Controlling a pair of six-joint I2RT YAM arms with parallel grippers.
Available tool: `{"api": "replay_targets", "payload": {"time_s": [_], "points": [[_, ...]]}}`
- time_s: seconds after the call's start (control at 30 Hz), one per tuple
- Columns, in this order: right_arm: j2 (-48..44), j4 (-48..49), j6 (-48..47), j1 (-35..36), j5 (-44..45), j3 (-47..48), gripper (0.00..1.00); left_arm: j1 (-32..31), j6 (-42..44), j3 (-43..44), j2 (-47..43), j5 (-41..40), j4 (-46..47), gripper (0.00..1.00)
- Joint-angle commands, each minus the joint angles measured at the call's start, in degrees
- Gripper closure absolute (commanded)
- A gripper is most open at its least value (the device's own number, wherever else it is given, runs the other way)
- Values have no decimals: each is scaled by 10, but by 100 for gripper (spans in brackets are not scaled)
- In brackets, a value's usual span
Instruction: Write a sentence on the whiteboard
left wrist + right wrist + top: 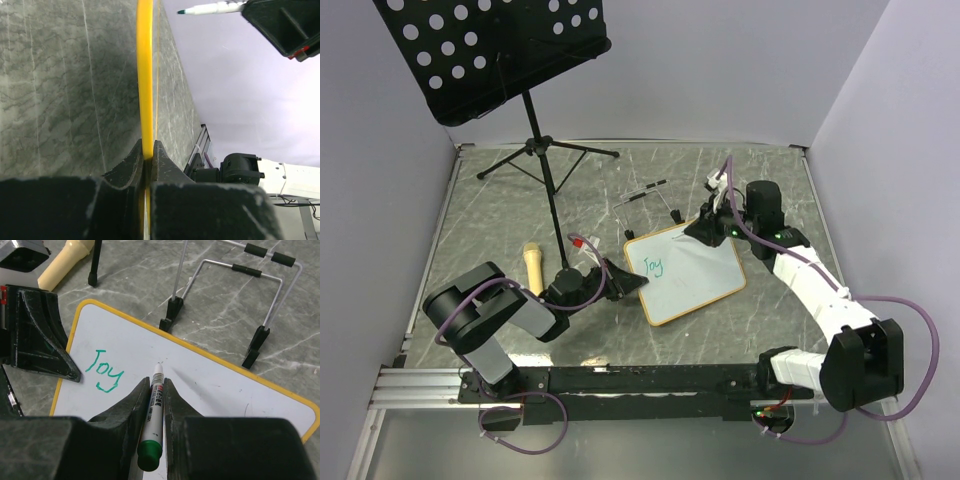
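Your right gripper (157, 385) pinches the marker (151, 415), tip at bare whiteboard (215, 385) right of "Joy" (105, 371); left gripper (148, 152) clamps its edge.

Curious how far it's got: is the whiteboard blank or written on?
Written on: the whiteboard carries one short green word, seemingly "Joy"; the rest is bare.

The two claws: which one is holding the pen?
The right gripper: it clamps the green marker, tip pointed at the whiteboard. The left gripper pinches the board's yellow edge.
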Motion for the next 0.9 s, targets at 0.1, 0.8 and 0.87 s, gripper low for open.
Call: {"api": "replay_targets", "payload": {"time_s": [0.1,0.8,0.87], "points": [[17,14,-1,8,4,1,100,-3,7,10,-24,11,188,99],[44,-10,-17,28,-1,15,100,-3,-1,9,-22,10,195,99],[43,-13,-18,29,-6,16,100,-4,1,10,-23,11,190,99]]}}
